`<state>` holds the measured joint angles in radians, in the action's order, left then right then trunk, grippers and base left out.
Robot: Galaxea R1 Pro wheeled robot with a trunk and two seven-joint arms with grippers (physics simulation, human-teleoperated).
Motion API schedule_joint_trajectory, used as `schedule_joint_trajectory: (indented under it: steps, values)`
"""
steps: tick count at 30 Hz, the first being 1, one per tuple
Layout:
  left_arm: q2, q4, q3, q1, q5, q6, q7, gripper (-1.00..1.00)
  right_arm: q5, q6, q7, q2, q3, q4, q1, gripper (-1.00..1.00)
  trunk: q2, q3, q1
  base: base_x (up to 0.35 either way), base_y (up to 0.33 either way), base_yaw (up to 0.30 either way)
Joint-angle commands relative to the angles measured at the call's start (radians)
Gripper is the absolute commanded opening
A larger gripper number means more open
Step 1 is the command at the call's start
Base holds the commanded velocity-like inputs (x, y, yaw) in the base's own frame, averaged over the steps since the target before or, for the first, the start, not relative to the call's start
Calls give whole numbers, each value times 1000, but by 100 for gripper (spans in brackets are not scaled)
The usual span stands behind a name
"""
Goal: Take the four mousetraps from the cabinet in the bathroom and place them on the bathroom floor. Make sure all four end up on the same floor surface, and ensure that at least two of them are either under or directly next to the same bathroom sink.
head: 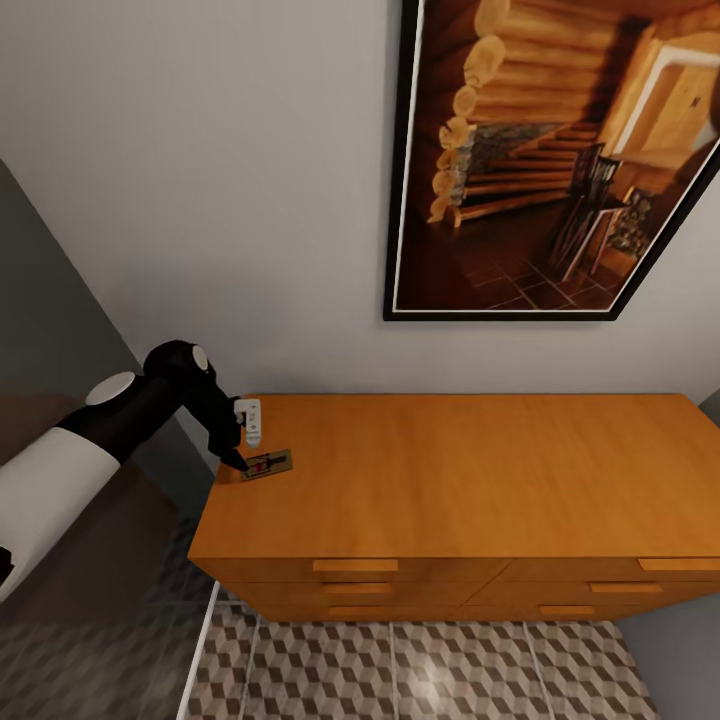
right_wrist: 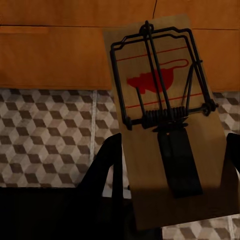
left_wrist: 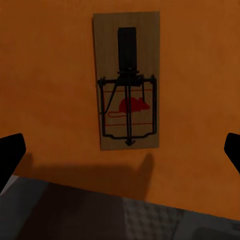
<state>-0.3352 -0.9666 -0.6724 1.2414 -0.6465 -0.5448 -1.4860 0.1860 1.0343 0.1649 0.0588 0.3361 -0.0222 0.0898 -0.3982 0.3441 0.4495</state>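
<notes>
One mousetrap [head: 268, 464] lies flat near the back left corner of the orange-brown cabinet [head: 460, 480]. My left gripper [head: 238, 460] hovers just above and to the left of it. In the left wrist view this mousetrap [left_wrist: 127, 82] lies ahead of the open left gripper [left_wrist: 122, 150], whose dark fingertips [left_wrist: 10, 155] sit wide apart and short of the board. My right gripper [right_wrist: 175, 147] is shut on a second mousetrap [right_wrist: 165, 110], held in front of the cabinet drawers [right_wrist: 55, 55] above the cube-patterned bathroom floor [right_wrist: 45, 135].
A large framed picture [head: 560, 160] hangs on the white wall behind the cabinet. A grey wall [head: 50, 330] stands at the left. Tiled floor [head: 420, 670] runs along the cabinet front, with a white edge strip [head: 200, 650] at its left.
</notes>
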Motion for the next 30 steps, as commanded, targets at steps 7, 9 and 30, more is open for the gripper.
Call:
schedule_joint_trajectory:
  steps: [7, 9, 30]
  values:
    - [-1, -1, -3, 1, -4, -11, -5, 100, 9, 11, 1, 1, 9, 1, 1, -100, -2, 2, 1, 0, 0, 0]
    - [-1, -1, -3, 1, -4, -11, -5, 100, 9, 11, 1, 1, 9, 1, 1, -100, -2, 2, 1, 0, 0, 0]
    - [-1, 0, -3, 1, -4, -11, -5, 100, 9, 11, 1, 4, 9, 1, 1, -100, -2, 24, 1, 0, 0, 0]
